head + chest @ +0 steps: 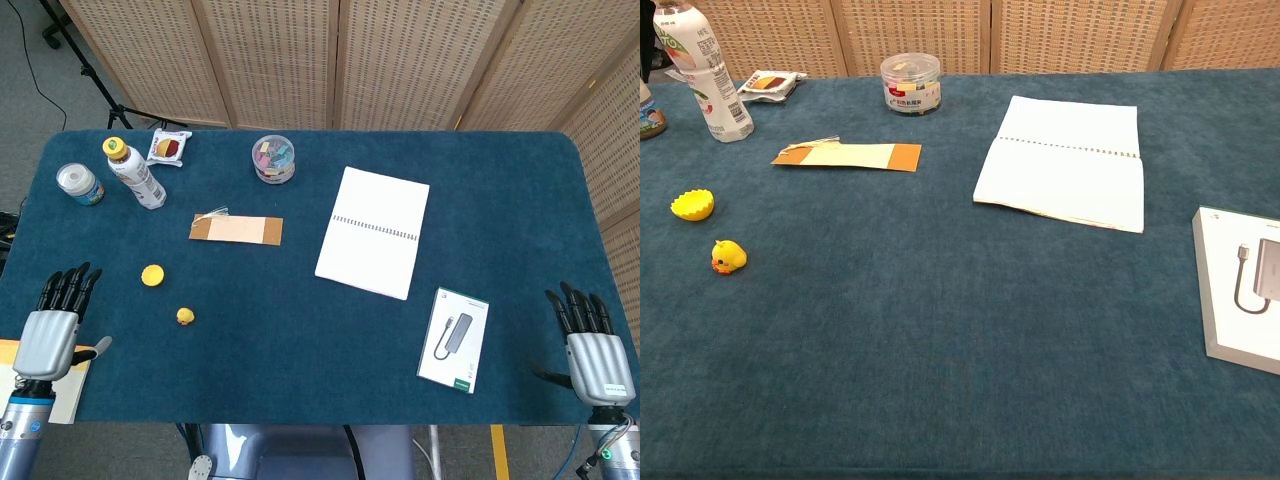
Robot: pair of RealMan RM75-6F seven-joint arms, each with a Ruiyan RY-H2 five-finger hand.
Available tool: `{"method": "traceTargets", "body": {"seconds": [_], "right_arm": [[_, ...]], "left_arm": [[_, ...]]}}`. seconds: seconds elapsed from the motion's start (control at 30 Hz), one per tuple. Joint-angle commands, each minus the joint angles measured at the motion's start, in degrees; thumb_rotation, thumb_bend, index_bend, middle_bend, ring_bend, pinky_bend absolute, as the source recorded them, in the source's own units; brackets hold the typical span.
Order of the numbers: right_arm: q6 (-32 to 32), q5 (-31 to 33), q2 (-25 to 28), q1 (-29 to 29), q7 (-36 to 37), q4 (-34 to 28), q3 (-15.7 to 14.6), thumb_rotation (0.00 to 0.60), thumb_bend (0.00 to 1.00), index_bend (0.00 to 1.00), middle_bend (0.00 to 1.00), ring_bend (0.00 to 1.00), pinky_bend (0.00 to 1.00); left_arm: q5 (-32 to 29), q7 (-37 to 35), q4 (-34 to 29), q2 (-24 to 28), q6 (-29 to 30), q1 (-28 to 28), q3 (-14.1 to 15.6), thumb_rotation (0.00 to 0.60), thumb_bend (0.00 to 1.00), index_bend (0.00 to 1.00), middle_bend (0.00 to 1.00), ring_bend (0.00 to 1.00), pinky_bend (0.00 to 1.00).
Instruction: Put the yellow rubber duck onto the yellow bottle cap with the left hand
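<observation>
Sitting in the lower left of the head view, the yellow rubber duck (185, 317) lies to the right of and slightly above the left hand (47, 338), which rests empty with fingers extended. The yellow bottle cap (152, 276) lies near the duck, up and to its left. The right hand (598, 362), equally empty and spread, sits far off at lower right, so the left is much nearer.
</observation>
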Motion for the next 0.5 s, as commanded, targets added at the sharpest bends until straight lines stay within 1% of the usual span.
{"method": "traceTargets", "body": {"seconds": [0.03, 0.37, 0.5], "right_arm": [[0.2, -0.1, 0.1, -0.1, 0.2, 0.1, 0.0, 0.6, 0.0, 0.0, 0.0, 0.0, 0.0], [0.7, -0.3, 0.1, -0.3, 0.3, 0.0, 0.0, 0.6, 0.0, 0.0, 0.0, 0.0, 0.0], [0.5, -0.2, 0.1, -0.3, 0.2, -0.1, 0.0, 0.6, 0.0, 0.0, 0.0, 0.0, 0.0]], "left_arm": [[0.1, 0.1, -0.1, -0.1, 0.2, 0.1, 0.0, 0.6, 0.14, 0.0, 0.0, 0.0, 0.0], [0.1, 0.8, -0.4, -0.5, -0.4, -0.2, 0.1, 0.6, 0.14, 0.0, 0.0, 0.0, 0.0], [-1.0, 0.4, -0.6, -0.9, -1.5, -1.0, -0.7, 0.6, 0.14, 0.0, 0.0, 0.0, 0.0]]}}
